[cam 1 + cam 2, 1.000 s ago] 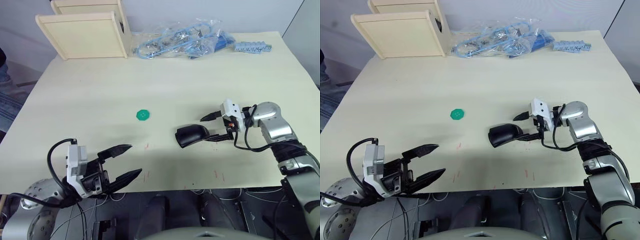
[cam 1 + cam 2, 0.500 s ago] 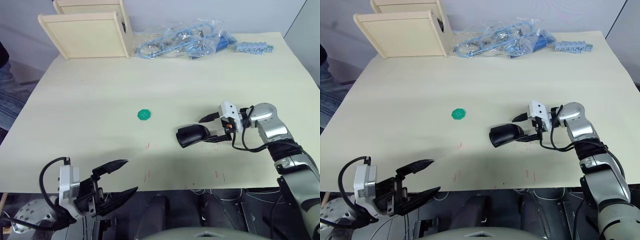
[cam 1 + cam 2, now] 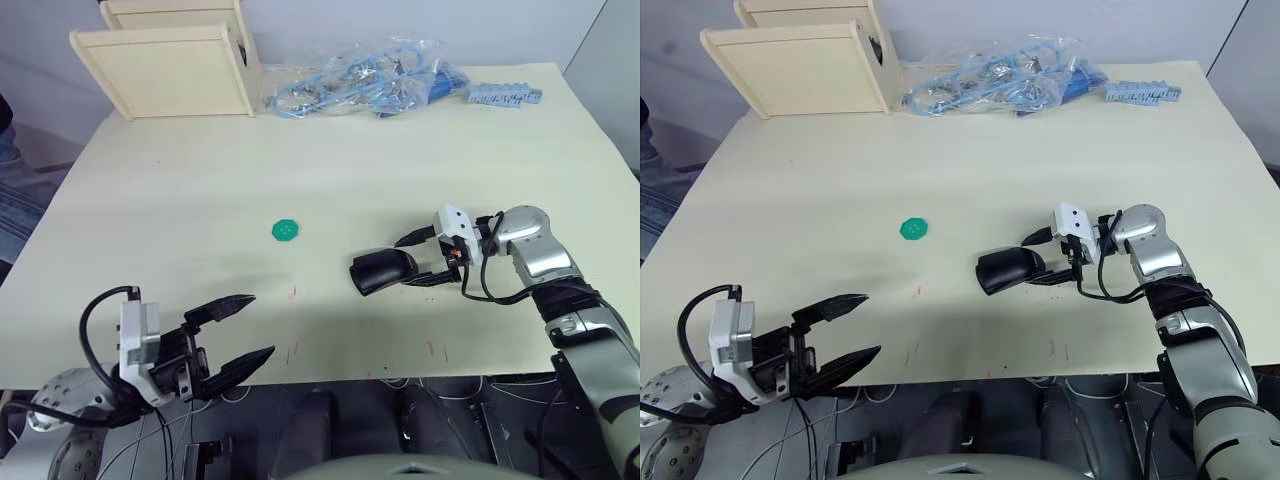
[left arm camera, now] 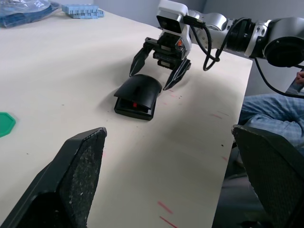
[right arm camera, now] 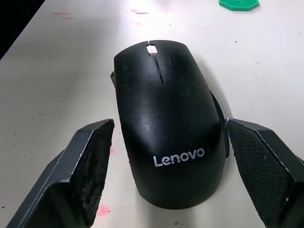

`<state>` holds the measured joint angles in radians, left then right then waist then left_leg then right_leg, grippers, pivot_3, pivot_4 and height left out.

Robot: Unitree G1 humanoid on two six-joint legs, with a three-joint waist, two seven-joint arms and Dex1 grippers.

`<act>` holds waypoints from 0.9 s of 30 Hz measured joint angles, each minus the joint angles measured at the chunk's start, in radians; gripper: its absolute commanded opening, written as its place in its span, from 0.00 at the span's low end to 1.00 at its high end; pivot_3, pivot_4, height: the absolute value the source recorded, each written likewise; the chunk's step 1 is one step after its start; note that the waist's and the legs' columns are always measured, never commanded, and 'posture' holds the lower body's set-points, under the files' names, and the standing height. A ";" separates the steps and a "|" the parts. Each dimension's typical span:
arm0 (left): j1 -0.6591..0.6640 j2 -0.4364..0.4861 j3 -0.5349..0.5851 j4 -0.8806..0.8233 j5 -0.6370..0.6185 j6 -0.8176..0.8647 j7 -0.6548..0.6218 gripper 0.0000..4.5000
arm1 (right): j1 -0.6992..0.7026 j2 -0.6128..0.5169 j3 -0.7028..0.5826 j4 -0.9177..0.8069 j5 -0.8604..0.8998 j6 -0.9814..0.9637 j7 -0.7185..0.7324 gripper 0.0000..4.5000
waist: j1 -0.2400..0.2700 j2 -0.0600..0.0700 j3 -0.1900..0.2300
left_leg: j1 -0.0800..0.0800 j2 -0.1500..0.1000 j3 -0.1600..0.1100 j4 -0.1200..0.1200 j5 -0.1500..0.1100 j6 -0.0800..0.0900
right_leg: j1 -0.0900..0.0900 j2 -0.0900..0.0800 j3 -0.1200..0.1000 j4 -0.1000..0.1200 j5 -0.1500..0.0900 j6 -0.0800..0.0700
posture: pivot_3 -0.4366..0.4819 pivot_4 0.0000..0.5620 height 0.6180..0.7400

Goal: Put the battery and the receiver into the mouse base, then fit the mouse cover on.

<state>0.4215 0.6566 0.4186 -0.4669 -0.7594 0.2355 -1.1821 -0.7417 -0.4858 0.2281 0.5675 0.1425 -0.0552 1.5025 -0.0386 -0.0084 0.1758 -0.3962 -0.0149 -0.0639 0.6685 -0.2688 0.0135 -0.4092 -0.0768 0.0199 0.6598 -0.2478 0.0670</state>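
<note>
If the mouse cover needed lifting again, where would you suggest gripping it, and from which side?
Probably across its two long sides near the rear, where the Lenovo logo sits. The mouse cover is arched and smooth on top, so a pinch across the width suits it. The right gripper is open behind it, fingers either side, so come in from the robot's right.

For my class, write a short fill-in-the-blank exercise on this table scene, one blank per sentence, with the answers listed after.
1. The mouse cover lies on top of the mouse ____.
2. The word printed on the cover is ____.
3. The right gripper has its fingers ____, one on each side of the mouse's rear.
4. The small disc on the table is ____ in colour.

Missing words: base; Lenovo; open; green
</note>
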 measured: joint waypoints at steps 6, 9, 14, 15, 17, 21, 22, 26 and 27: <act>-0.004 0.000 0.000 0.000 0.000 0.004 0.003 1.00 | 0.000 0.000 0.000 0.000 -0.002 0.000 0.000 0.87 | 0.000 0.000 0.000 | 0.000 0.000 0.000 0.000 0.000 0.000 | 0.000 0.000 0.000 0.000 0.000 0.000 | 0.48 0.27 1.00; 0.003 0.000 0.000 0.000 0.000 0.004 0.005 1.00 | 0.000 0.000 0.000 0.000 -0.006 -0.001 -0.001 0.87 | 0.000 0.000 0.000 | 0.000 0.000 0.000 0.000 0.000 0.000 | 0.000 0.000 0.000 0.000 0.000 0.000 | 0.48 0.27 1.00; 0.018 -0.001 0.000 -0.001 0.000 0.004 0.005 1.00 | 0.000 0.001 0.000 0.000 -0.008 -0.001 -0.001 0.87 | 0.000 0.000 0.000 | 0.000 0.000 0.000 0.000 0.000 0.000 | 0.000 0.000 0.000 0.000 0.000 0.000 | 0.48 0.27 1.00; 0.022 -0.001 0.000 -0.001 0.000 0.004 0.005 1.00 | 0.000 0.001 0.000 0.000 -0.008 -0.001 -0.001 0.87 | 0.000 0.000 0.000 | 0.000 0.000 0.000 0.000 0.000 0.000 | 0.000 0.000 0.000 0.000 0.000 0.000 | 0.48 0.27 1.00; 0.025 -0.001 0.000 -0.001 0.000 0.004 0.005 1.00 | 0.000 0.002 0.000 0.000 -0.009 -0.001 -0.001 0.75 | 0.000 0.000 0.000 | 0.000 0.000 0.000 0.000 0.000 0.000 | 0.000 0.000 0.000 0.000 0.000 0.000 | 0.48 0.27 1.00; 0.025 -0.001 0.000 -0.001 0.000 0.003 0.006 1.00 | 0.000 0.002 0.000 0.000 -0.014 -0.012 -0.002 0.69 | 0.000 0.000 0.000 | 0.000 0.000 0.000 0.000 0.000 0.000 | 0.000 0.000 0.000 0.000 0.000 0.000 | 0.48 0.27 1.00; 0.025 -0.001 0.000 -0.001 0.000 0.003 0.006 1.00 | 0.000 0.003 0.000 0.000 -0.015 -0.013 -0.002 0.69 | 0.000 0.000 0.000 | 0.000 0.000 0.000 0.000 0.000 0.000 | 0.000 0.000 0.000 0.000 0.000 0.000 | 0.48 0.27 1.00; 0.022 -0.001 0.000 -0.001 0.000 0.003 0.006 1.00 | -0.002 0.005 0.000 0.006 -0.019 -0.018 -0.003 0.69 | 0.000 0.000 0.000 | 0.000 0.000 0.000 0.000 0.000 0.000 | 0.000 0.000 0.000 0.000 0.000 0.000 | 0.48 0.27 1.00; 0.018 -0.001 0.000 -0.001 0.000 0.003 0.006 1.00 | -0.006 0.008 0.000 0.015 -0.020 -0.022 -0.003 0.69 | 0.000 0.000 0.000 | 0.000 0.000 0.000 0.000 0.000 0.000 | 0.000 0.000 0.000 0.000 0.000 0.000 | 0.48 0.27 1.00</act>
<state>0.4394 0.6554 0.4185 -0.4681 -0.7591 0.2387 -1.1763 -0.7476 -0.4782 0.2281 0.5821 0.1220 -0.0772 1.4991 -0.0391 -0.0084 0.1758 -0.3962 -0.0148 -0.0639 0.6684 -0.2688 0.0134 -0.4093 -0.0768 0.0200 0.6598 -0.2478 0.0669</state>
